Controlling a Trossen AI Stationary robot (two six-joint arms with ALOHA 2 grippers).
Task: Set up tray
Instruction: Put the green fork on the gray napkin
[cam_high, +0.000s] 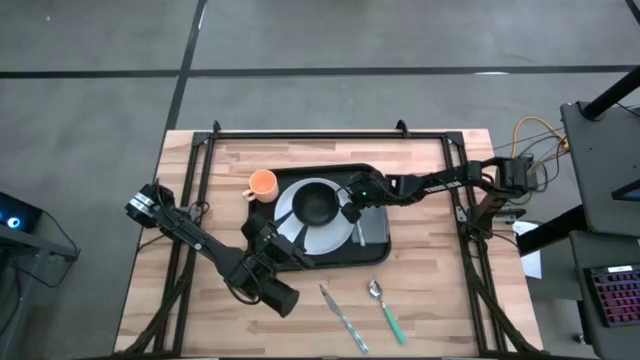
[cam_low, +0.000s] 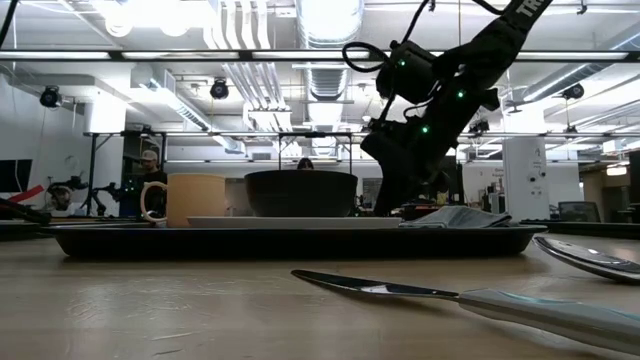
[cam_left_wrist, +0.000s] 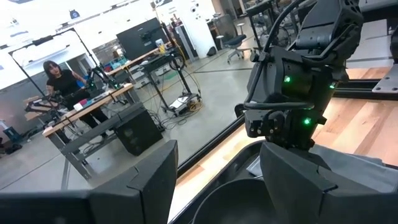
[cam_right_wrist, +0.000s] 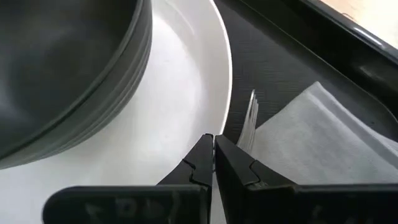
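Observation:
The black tray (cam_high: 376, 258) lies mid-table. On it are a white plate (cam_high: 325, 237) carrying a black bowl (cam_high: 315, 203), an orange cup (cam_high: 262, 183) at its left end, a grey folded napkin (cam_high: 374, 222) at its right end, and a fork (cam_right_wrist: 247, 118) between plate and napkin. My right gripper (cam_high: 352, 211) is shut. In the right wrist view its tips (cam_right_wrist: 213, 142) stand just over the plate's right rim (cam_right_wrist: 225, 81), beside the fork's tines. My left gripper (cam_high: 270, 243) is open at the tray's near-left corner, its fingers about half apart (cam_left_wrist: 214, 186), pointing across the bowl at the right arm.
A knife (cam_high: 343, 318) and a green-handled spoon (cam_high: 384, 305) lie on the wood between the tray and the table's near edge. A black frame (cam_high: 300, 133) runs along the far edge and both sides. A person sits in the room beyond the table.

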